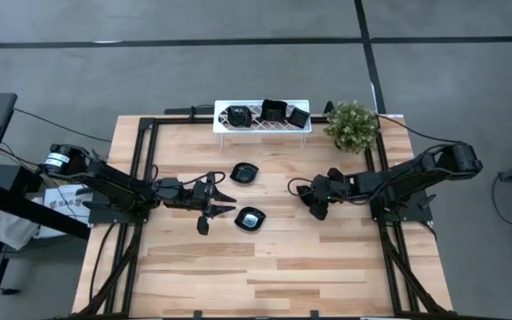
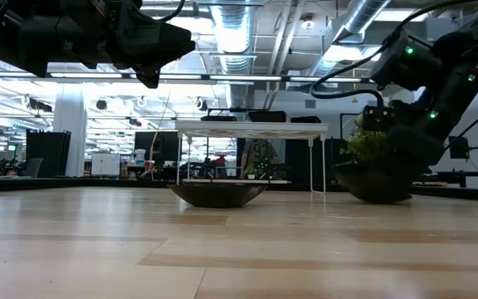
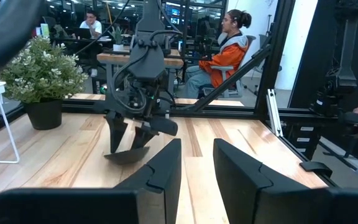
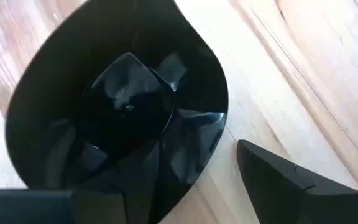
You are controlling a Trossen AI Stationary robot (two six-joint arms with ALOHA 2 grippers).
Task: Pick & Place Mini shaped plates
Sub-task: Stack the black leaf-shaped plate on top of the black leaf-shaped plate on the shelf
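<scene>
Filling the right wrist view, a glossy black plate point(image 4: 117, 112) with a lobed rim lies on the tabletop point(image 1: 283, 267), cut off on two sides so its full outline cannot be made out. The right gripper point(image 1: 316, 204) is over it at about 3 o'clock of the tabletop's middle, jaws half open and closing: one finger point(image 4: 284, 180) stands clear of the rim, while the other is partly covered by the plate's edge. From above this plate is hidden under the gripper. The left wrist view shows it dark and shallow at the fingertips. The left gripper point(image 1: 229, 201) hangs at about 9 o'clock of the middle, jaws parted and grasping nothing. Two more plates lie loose near the centre, one point(image 1: 245, 172) toward 12 o'clock and one point(image 1: 251, 219) toward 6 o'clock, just beside the left gripper's tips. At the 12 o'clock edge a white rack point(image 1: 262, 126) carries three plates: one lobed point(image 1: 236, 115), one squarish point(image 1: 274, 110) and one smaller point(image 1: 299, 116). From the low view they are only thin dark shapes on the rack's top. A potted plant point(image 1: 352, 124) stands just beside the rack at 1 o'clock. Beyond the tabletop a seated person point(image 3: 229, 50) in an orange jacket shows in the room.
</scene>
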